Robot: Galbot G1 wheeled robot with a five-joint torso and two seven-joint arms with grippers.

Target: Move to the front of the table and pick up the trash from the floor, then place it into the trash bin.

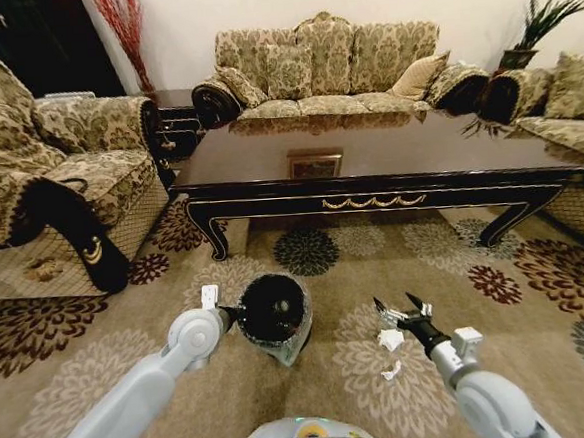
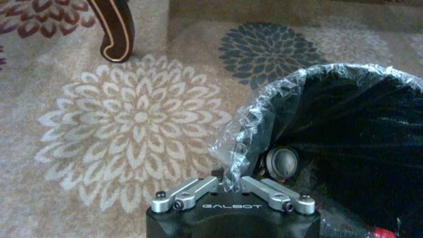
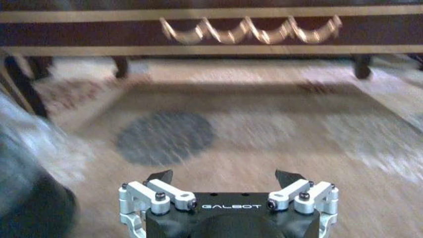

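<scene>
i hold bin (image 1: 276,315) rim, left gripper (image 2: 231,191) clenched. right gripper (image 1: 403,310) released above trash (image 1: 391,339). pick step; next: descend, close.

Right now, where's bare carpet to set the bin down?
Free: carpet between the table front edge and the right gripper, and left of the trash bin, held by the left gripper. Crowded: paper scraps below the right gripper.
</scene>
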